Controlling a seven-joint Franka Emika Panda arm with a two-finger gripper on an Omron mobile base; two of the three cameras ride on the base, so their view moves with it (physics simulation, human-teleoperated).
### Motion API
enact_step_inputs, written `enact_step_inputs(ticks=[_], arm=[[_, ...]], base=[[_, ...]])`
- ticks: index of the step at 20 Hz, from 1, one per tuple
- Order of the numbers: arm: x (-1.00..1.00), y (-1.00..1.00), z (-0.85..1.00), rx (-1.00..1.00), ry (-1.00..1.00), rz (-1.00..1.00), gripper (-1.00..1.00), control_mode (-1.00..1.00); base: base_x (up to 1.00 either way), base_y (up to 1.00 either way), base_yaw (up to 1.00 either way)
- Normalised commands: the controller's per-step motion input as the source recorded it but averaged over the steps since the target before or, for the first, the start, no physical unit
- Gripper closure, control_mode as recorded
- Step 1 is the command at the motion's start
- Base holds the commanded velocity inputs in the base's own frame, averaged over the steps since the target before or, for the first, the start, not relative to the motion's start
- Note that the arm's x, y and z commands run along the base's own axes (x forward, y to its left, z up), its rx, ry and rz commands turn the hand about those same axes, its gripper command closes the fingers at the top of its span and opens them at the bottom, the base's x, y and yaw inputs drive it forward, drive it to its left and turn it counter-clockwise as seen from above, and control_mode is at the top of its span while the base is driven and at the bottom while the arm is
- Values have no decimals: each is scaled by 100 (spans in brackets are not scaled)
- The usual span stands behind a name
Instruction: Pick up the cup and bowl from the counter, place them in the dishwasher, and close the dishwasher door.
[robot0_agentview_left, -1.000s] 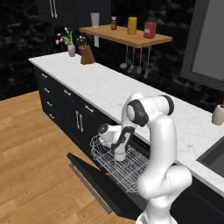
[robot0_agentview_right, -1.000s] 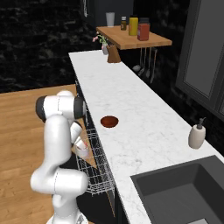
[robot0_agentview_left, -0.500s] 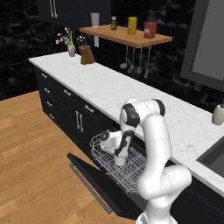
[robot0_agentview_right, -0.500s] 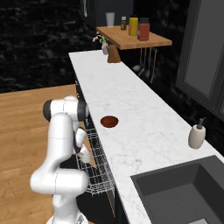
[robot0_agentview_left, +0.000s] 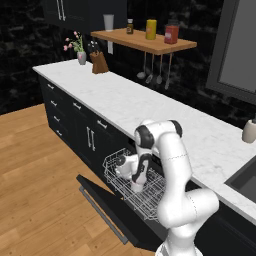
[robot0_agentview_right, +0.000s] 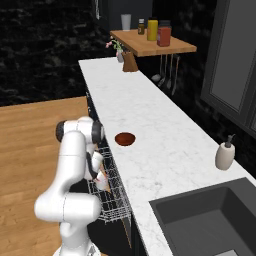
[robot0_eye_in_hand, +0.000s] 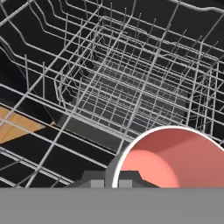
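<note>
Dishwasher door (robot0_agentview_left: 107, 212) lies dropped open at left, and just right of it the hand (robot0_agentview_left: 134, 186) is clamped on the cup (robot0_agentview_left: 124, 167), low over the white wire rack (robot0_agentview_left: 150, 197) of the dishwasher (robot0_agentview_left: 145, 220). Cup placement looks underway; next move calls for releasing it in the rack. Further right, the bowl (robot0_agentview_right: 124, 139) sits on the worktop (robot0_agentview_right: 165, 150), not yet fetched.

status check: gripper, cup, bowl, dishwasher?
Gripper shut on cup, low over the dishwasher rack. Bowl on counter. Dishwasher door down. Nothing blocking.
</note>
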Motion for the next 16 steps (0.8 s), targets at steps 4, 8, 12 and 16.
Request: enact_step_inputs(ticks=[4,8,12,16], arm=[[6,0,-68,0,0,0,100,-100],[1,0,-64,0,0,2,100,-100],[0,11,-67,0,0,2,100,-100],[0,22,-75,0,-1,1,100,-100]], base=[[0,0,0],[0,0,0],[0,0,0],[0,0,0]])
